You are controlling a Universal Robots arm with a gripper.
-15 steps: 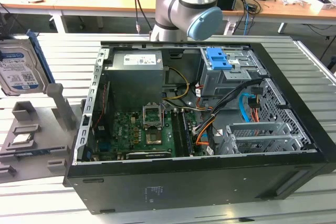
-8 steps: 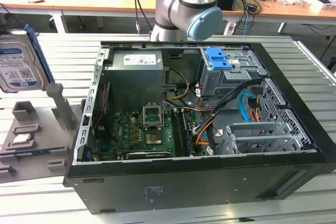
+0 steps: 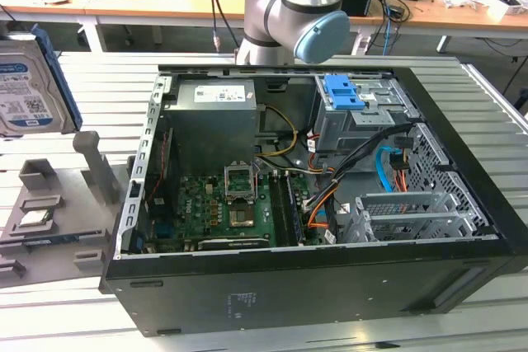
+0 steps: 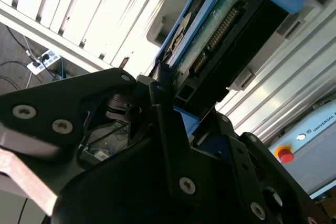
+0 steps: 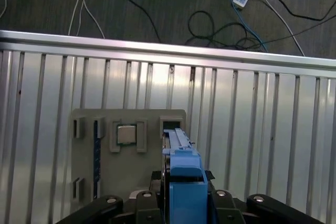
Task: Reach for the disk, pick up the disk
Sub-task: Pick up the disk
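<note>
Slatted aluminium table [image 3: 99, 88] carries the open black computer case [image 3: 330, 286]; at its ten o'clock in the exterior view the disk [image 3: 25, 88] (label showing) hangs over a grey holder tray [image 3: 49, 237], pinched edgewise by the gripper [image 4: 160, 85]; a processor chip [image 5: 126, 134] sits in that tray.

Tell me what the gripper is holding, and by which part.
The disk. It sits edge-on between the gripper's fingers, which appear clamped across its flat faces at the blue-framed end.

Hand [image 5: 181, 198] clamped shut, pointing downward
</note>
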